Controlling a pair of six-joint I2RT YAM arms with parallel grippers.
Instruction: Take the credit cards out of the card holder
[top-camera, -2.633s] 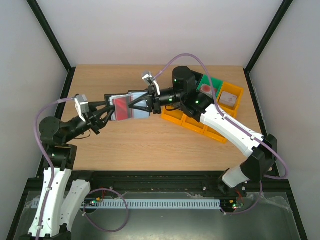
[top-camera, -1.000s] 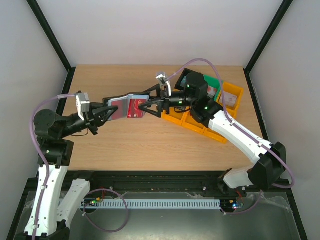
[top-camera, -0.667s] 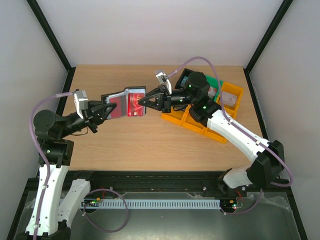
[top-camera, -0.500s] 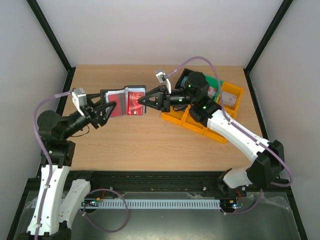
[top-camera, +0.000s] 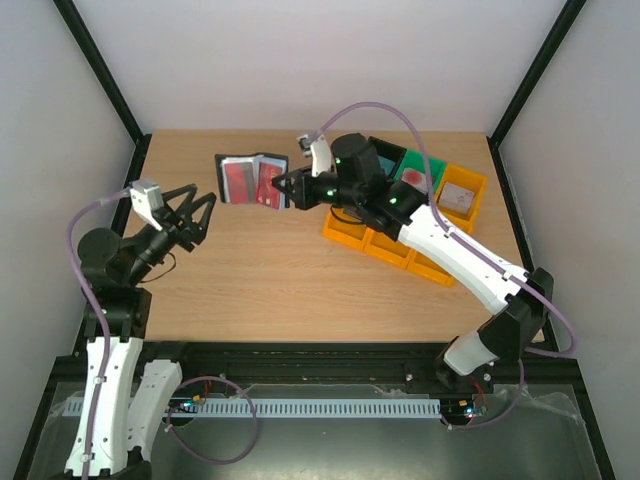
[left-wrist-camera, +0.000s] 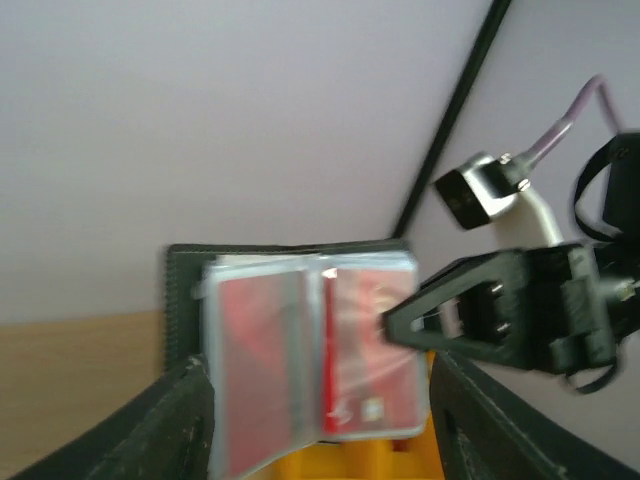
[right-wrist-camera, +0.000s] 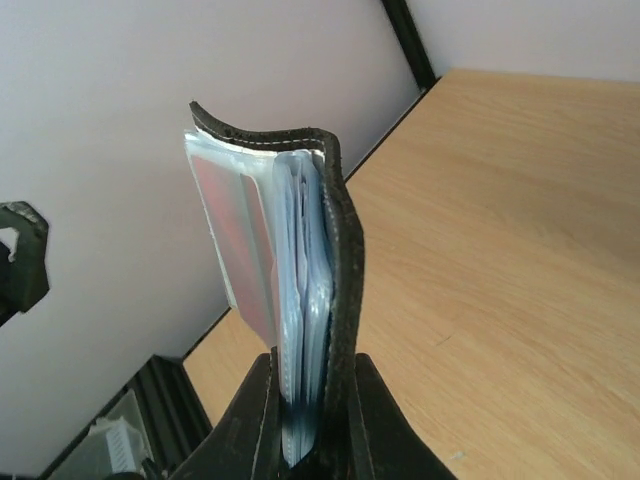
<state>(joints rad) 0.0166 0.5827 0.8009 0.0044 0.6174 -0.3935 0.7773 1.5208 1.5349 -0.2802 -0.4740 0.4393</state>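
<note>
Your right gripper is clamped on the right edge of the holder. It's spread open and held up off the table, toward 12 o'clock. Red cards sit in its clear sleeves. Your left gripper is at the holder's 8 o'clock, fingers wide, gripping nothing, apart from it. Yellow bins are at the holder's 4 o'clock.

The wooden table carries a cluster of bins toward 2 o'clock. A green bin holds a pink block. At its 3 o'clock, a yellow bin holds a grey block. More yellow bins lie at its 7 o'clock.
</note>
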